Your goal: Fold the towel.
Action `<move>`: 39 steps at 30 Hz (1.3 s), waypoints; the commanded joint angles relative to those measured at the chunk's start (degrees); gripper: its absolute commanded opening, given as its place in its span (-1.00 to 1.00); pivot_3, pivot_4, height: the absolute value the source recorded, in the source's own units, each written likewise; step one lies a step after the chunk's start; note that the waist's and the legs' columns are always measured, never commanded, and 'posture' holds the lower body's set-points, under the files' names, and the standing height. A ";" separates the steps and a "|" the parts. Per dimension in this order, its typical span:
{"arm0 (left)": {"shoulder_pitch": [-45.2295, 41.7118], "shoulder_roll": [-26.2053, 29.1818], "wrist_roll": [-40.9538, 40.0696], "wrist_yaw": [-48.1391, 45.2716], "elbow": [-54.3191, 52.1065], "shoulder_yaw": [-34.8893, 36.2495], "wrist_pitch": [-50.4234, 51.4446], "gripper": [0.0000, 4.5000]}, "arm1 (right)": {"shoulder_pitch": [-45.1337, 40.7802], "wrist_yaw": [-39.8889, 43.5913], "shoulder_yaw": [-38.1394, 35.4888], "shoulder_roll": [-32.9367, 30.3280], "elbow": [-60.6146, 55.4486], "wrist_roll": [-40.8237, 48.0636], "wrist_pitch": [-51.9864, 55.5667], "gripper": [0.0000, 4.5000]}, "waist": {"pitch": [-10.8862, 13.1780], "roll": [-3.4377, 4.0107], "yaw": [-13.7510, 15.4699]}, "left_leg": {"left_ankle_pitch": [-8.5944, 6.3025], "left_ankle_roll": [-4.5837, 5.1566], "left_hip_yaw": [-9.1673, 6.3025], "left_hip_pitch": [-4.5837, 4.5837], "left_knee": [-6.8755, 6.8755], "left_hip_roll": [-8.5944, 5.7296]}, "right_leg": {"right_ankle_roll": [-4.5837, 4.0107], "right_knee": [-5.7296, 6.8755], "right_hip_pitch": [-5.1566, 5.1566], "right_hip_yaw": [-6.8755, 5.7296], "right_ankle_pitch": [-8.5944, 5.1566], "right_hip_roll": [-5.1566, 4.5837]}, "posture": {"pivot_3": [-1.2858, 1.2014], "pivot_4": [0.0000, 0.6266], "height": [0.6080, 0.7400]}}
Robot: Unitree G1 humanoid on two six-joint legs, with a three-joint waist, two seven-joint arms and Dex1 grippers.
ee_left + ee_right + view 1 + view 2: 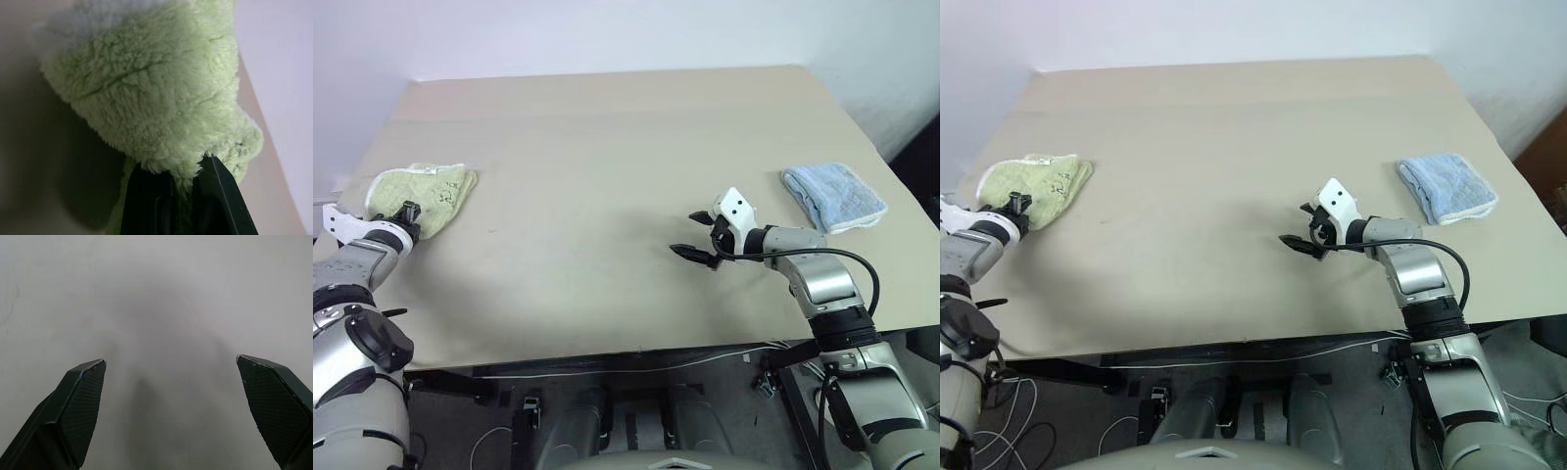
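Fluffy green terry towel (423, 196) bunched, pinched by left gripper (408, 213).

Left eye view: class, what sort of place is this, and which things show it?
Probably a robot test or lab workspace, not a home: a bare tan table against plain white walls, loose cables under its edge, and just two cloths, the green towel and a blue cloth.
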 commanded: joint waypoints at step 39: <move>38.10 -6.12 10.31 -46.52 -78.24 -33.68 -21.46 0.99 | -2.87 10.13 -8.46 -1.64 0.91 10.18 -9.33 1.00 | -0.02 0.13 0.10 | -0.11 -0.11 0.07 0.10 0.12 0.09 | -0.12 0.07 0.11 0.08 -0.02 -0.04 | 0.03 -0.52 1.00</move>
